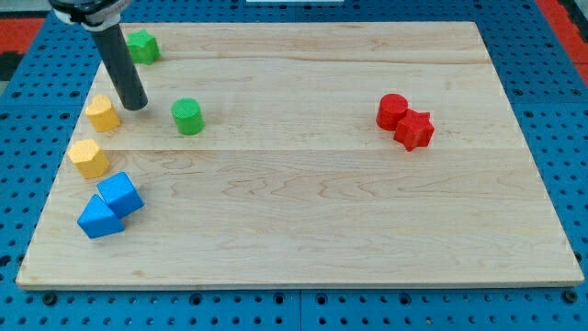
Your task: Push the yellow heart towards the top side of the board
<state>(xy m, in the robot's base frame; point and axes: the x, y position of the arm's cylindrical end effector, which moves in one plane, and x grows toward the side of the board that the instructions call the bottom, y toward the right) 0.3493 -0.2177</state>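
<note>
Nearest the view's bottom, at the left: two blue blocks touching, the lower one (pixel 98 219) wedge-like, the upper one (pixel 120 193) a cube seen corner-on. Both close to the left edge of the wooden tabletop (pixel 303 211).

Just above those, apart from them: a yellow block (pixel 89 157), angular, possibly hexagonal, though exact shape hard to tell.

Further up the left side: a second yellow block (pixel 102 113), lobed at the top, likely the yellow heart, sitting near the left edge, roughly a third of the way down from the top edge. Heart outline not crisp at this size.

Immediately to that block's right and slightly above: my tip (pixel 136 104), the lower end of the dark rod, just beside the yellow heart, with contact impossible to confirm. No jaws on this rig, only the rod, so nothing to call apart or together.

Right of the tip, clearly apart: a green cylinder (pixel 187 117), upright.

Far over on the view's right at about the same depth: a red star-like block (pixel 414 130) touching a red cylinder (pixel 392 111), which lies up and left of it.

Farthest back, near the top-left corner: another green block (pixel 142 46), shape unclear, partly beside the rod's shaft.

Around the tabletop: a blue perforated base (pixel 551 37).
</note>
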